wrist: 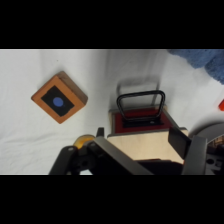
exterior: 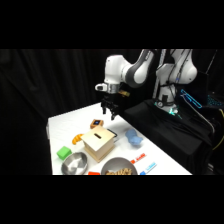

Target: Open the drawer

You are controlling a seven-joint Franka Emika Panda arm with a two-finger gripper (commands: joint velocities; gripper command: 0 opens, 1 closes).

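The drawer [wrist: 139, 116] is seen in the wrist view as a red-lined compartment showing just past the box [wrist: 142, 145], with its thin black handle [wrist: 141, 102] looped out over the white table [wrist: 30, 145] on the side away from the camera. Whether the drawer has been drawn partly out cannot be judged with certainty, though red lining is visible beyond the box's edge. The step in hand is judged to be the approach to the handle: the gripper [exterior: 111, 107] is held above the box and slightly behind it in the side view, touching nothing. For a clean pull, the fingers should be lowered so that the handle's bar is hooked or pinched, and the pull should be kept straight along the drawer's slide, away from the box, so the light box is not dragged or tipped. The fingers are spread fully open, with dark linkage shown at the wrist view's lower edge. Nothing is held. An orange-and-dark block [wrist: 59, 97] lies well to one side of the box, clear of the pull path.
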